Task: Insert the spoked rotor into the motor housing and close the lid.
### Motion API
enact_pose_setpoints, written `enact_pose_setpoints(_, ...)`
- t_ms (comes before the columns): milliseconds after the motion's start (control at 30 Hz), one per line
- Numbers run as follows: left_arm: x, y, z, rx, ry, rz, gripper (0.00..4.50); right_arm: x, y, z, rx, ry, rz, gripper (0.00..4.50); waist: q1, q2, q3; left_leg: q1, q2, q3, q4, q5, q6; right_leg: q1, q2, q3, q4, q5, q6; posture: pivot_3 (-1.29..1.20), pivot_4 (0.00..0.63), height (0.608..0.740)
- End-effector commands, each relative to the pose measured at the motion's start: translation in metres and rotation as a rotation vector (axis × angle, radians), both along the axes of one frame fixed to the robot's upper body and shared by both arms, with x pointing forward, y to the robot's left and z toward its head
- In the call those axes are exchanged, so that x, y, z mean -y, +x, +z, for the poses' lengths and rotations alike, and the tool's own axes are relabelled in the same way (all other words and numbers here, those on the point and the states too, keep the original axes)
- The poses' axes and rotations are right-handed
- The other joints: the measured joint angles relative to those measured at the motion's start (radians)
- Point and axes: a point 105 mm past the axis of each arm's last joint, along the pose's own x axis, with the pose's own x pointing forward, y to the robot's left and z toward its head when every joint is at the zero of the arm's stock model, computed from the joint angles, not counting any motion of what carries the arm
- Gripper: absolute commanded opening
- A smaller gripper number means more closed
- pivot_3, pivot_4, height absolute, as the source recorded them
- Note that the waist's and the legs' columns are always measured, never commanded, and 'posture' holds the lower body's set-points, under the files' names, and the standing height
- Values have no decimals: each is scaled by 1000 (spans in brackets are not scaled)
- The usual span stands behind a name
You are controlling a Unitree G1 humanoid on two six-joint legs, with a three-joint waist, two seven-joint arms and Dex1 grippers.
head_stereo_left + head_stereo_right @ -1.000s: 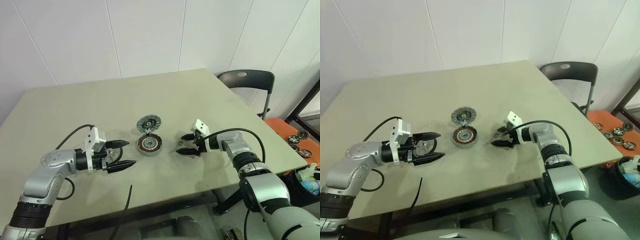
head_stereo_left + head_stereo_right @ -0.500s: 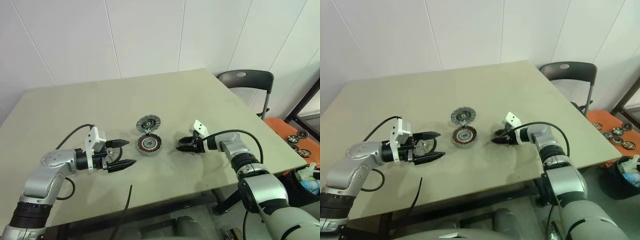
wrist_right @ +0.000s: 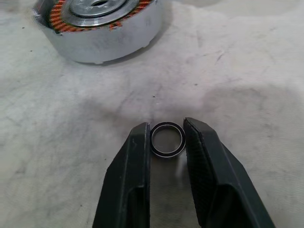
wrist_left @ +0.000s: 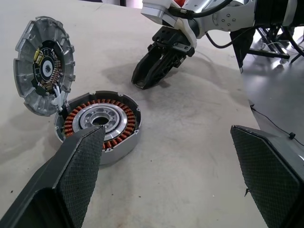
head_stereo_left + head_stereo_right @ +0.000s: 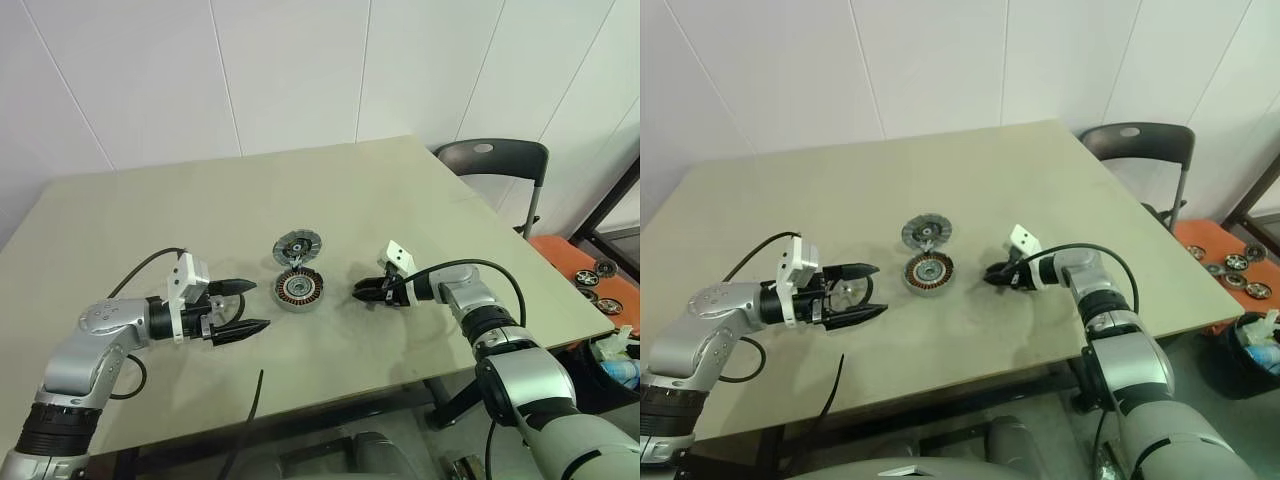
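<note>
Table (image 5: 150,215) beige, holds all parts. Motor housing (image 5: 299,289) near centre, coppery windings exposed. Lid (image 5: 298,245) at 12 o'clock of housing, touching it, tilted. Left gripper (image 5: 245,306) at 8 o'clock, fingers wide, empty. Right gripper (image 3: 166,142) at 3 o'clock, narrow, pinching small ring (image 3: 167,139).

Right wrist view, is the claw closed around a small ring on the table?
Yes, the right claw has its two black fingers against either side of a small dark-rimmed ring lying on the table.
</note>
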Motion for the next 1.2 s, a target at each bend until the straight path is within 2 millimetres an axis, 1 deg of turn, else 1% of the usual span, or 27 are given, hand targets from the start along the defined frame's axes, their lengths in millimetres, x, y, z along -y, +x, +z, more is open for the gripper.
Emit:
enact_pose_setpoints(33, -5, 1, 11, 43, -4, 6, 4500, -13, 4, 12, 26, 21, 40, 706, 0, 0, 0, 0, 0, 0, 0, 0, 0, 0, 0, 0, 0, 0, 0, 0, 0, 740)
enact_pose_setpoints(67, -6, 1, 11, 41, -4, 7, 4500, -14, 5, 14, 35, 24, 40, 706, 0, 0, 0, 0, 0, 0, 0, 0, 0, 0, 0, 0, 0, 0, 0, 0, 0, 740)
enact_pose_setpoints(233, -10, -3, 8, 24, 1, 8, 4500, -35, 12, 43, 85, 120, 80, 706, -6, 1, 1, 0, 0, -1, 0, 0, 0, -1, 0, 0, 0, 0, 0, 0, 0, 740)
enact_pose_setpoints(300, -14, -6, 2, 6, 23, 7, 4500, -52, 12, 61, 122, 164, 137, 706, -12, 1, 1, 0, 0, -1, 0, 0, 0, -1, 0, 0, 1, 1, 1, 0, 0, 740)
enact_pose_setpoints(400, -13, -6, 0, 3, 20, 6, 4500, -74, 7, 83, 205, 198, 225, 706, -13, 2, 1, -1, 0, -2, 0, 0, 0, -2, 0, 0, 1, 2, 2, 0, 0, 740)
enact_pose_setpoints(500, -11, -6, 0, 4, 11, 7, 4500, -93, -3, 107, 228, 273, 302, 706, -12, 2, 1, -1, 1, -3, 0, 0, 0, -2, -1, 0, 0, 2, 2, 0, 0, 740)
enact_pose_setpoints(567, -10, -6, -1, 4, 9, 8, 4500, -103, -9, 115, 224, 294, 346, 706, -10, 2, 1, -2, 1, -4, 0, 0, 0, -2, -2, -1, 0, 3, 1, 0, 0, 740)
enact_pose_setpoints(633, -9, -5, -2, 6, 7, 11, 4500, -111, -12, 113, 211, 291, 366, 706, -11, 2, 1, -2, 1, -4, -1, 0, 0, -2, -2, -1, 0, 3, 0, 0, 0, 740)
enact_pose_setpoints(767, -8, -4, 0, 15, -1, 15, 4500, -123, -9, 93, 166, 255, 343, 706, -12, 2, 1, -1, 1, -3, 0, 0, 0, -2, -2, -1, 0, 3, 0, 0, 0, 740)
enact_pose_setpoints(867, -9, -6, 0, 17, -1, 18, 4500, -124, -6, 80, 141, 231, 318, 706, -12, 2, 1, -2, 1, -3, -1, 0, 0, -2, -2, -1, 0, 3, -1, 0, 0, 740)
enact_pose_setpoints(1100, -10, -11, 0, 15, -2, 32, 4500, -122, 4, 60, 123, 181, 247, 706, -14, 2, 1, -2, 1, -3, -1, 0, 0, -3, -2, -1, 0, 4, -1, 0, 0, 740)
enact_pose_setpoints(1200, -10, -12, 0, 16, -2, 33, 4500, -122, 6, 58, 125, 181, 235, 706, -15, 2, 1, -2, 1, -3, -2, 0, 0, -3, -2, -1, 1, 4, -1, 0, 0, 740)
